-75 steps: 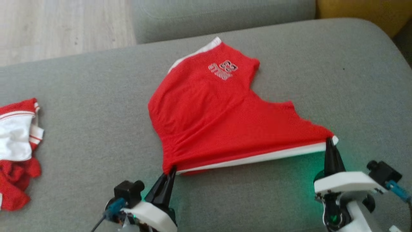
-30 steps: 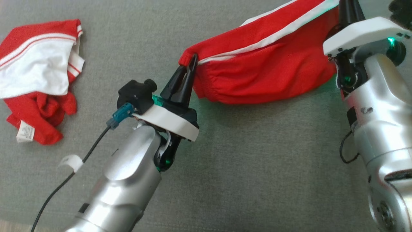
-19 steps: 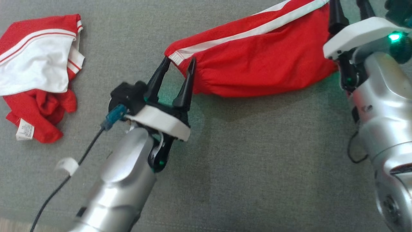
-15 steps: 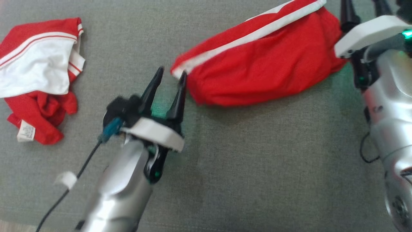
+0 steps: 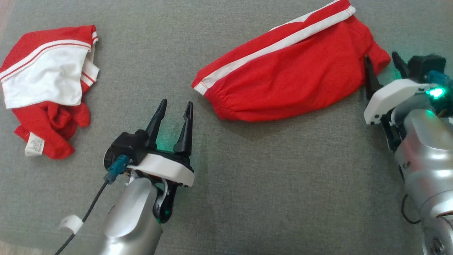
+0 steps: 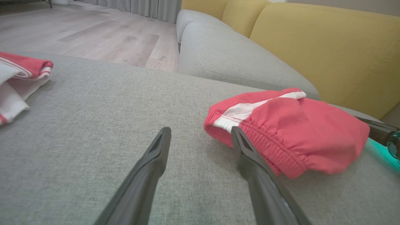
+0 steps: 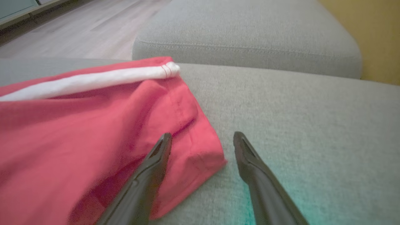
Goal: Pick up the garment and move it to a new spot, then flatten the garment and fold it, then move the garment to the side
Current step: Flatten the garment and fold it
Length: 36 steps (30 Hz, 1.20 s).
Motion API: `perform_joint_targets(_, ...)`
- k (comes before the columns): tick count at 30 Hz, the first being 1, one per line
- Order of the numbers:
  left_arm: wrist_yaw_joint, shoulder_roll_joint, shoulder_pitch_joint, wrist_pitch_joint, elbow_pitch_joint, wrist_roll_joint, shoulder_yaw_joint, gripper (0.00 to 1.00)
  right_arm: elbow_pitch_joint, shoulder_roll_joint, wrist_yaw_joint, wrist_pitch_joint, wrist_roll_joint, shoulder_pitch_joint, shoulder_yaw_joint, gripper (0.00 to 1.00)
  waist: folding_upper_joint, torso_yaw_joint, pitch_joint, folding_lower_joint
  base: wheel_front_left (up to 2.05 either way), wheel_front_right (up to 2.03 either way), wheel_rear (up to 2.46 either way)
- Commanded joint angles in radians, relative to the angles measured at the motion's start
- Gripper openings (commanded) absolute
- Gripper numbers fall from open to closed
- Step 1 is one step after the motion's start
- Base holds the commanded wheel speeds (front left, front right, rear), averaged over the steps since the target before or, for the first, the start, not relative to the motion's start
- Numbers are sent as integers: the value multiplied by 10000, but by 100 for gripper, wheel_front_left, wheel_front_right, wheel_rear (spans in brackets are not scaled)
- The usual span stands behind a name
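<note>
Soft even daylight, faint shadows, slightly blurred wrist views.

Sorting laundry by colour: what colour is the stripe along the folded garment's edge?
White stripe on the red garment; clearest in the head view.

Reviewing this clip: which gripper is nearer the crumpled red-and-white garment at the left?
Left. The left gripper is open, off the crumpled garment's right side, not touching; the right gripper is far across, at the folded red shorts' far end.

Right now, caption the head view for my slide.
Folded red garment on grey cushion, left tool and right tool open near its ends.
</note>
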Motion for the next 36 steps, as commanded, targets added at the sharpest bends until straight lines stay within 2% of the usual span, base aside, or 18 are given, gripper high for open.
perform_joint_targets(1,70,142,-10,-53,-356,114,326,100,-52,143,-7,-43,-56,-285,-2,100,0,50,34,1,0,0,0)
perform_joint_targets(8,125,141,23,-53,-600,429,406,100,221,386,-7,-99,181,-593,-464,100,0,204,128,1,0,0,0)
perform_joint_targets(21,116,141,37,-53,-768,518,289,100,-113,262,-7,-150,-6,-919,-906,100,0,368,320,1,0,0,0)
perform_joint_targets(28,168,141,-104,-53,-767,504,194,100,489,345,-7,158,-115,-1084,-1343,100,0,551,588,1,0,0,0)
perform_joint_targets(29,171,141,-108,-53,-764,506,196,100,540,393,-7,224,-112,-1054,-1345,84,0,559,598,1,0,0,0)
perform_joint_targets(30,177,141,-104,-53,-753,515,201,100,580,456,-7,276,-73,-1006,-1342,2,0,556,588,1,0,0,0)
perform_joint_targets(36,211,141,192,-53,-557,607,312,100,639,598,-7,107,860,-306,-1744,0,0,315,53,1,0,0,0)
